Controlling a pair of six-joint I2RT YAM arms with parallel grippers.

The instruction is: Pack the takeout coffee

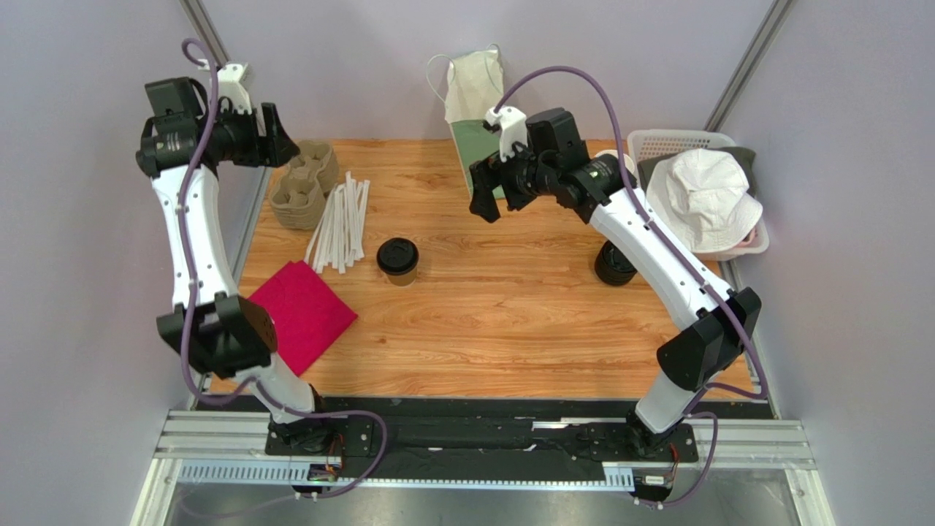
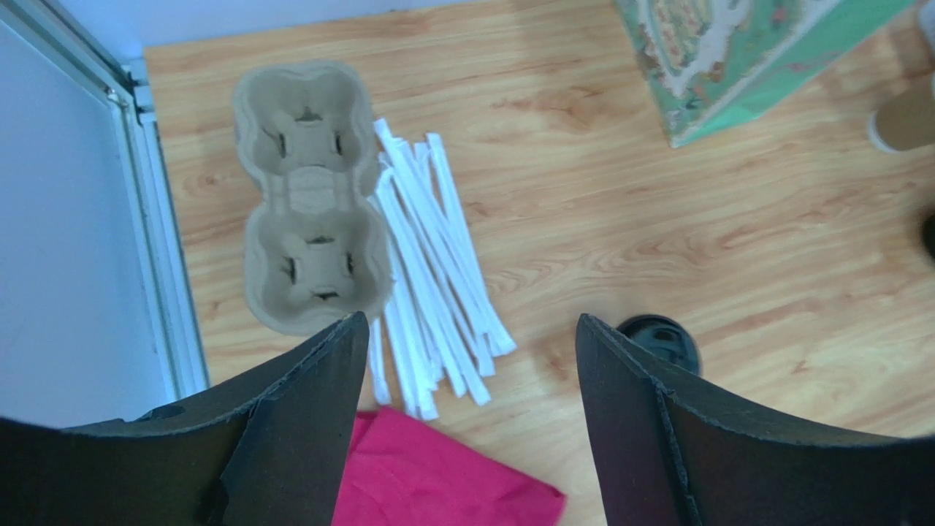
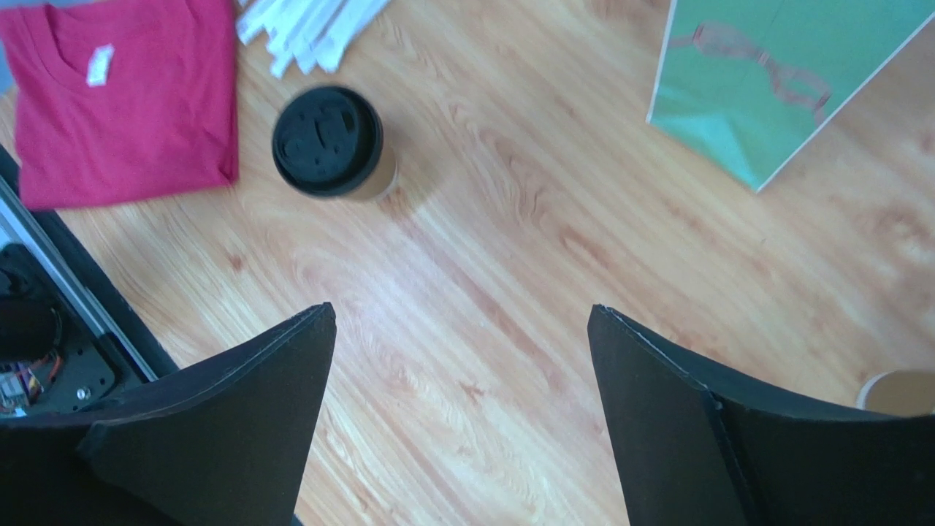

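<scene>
None of the packing shows as done: the takeout coffee [image 1: 397, 260], a brown paper cup under a black lid, stands upright on the bare wood near the middle of the table [image 1: 516, 318], apart from every container.

Both arms hang above the table with nothing in their jaws. The left gripper [image 2: 472, 323] is spread wide over the left side, and the right gripper [image 3: 461, 312] is spread as wide over the far centre, near the paper bag [image 1: 474, 115]. In the right wrist view the cup sits up and to the left of the fingers, well apart from them.

By the look of it, the whole job is left: reach the cup, grip it, carry it upright and set it into a container.

Of the 3 containers in view, the pulp cup carrier [image 2: 311, 197] lies at the far left beside a loose bundle of white straws [image 2: 434, 274], and both of its 2 wells are empty. The green and white paper bag stands upright at the far edge; what is inside cannot be seen. The pale basket [image 1: 680, 143] at the far right holds a white hat [image 1: 702, 197] over some dark cloth.

A folded red cloth [image 1: 302, 312] lies flat at the near left.
</scene>
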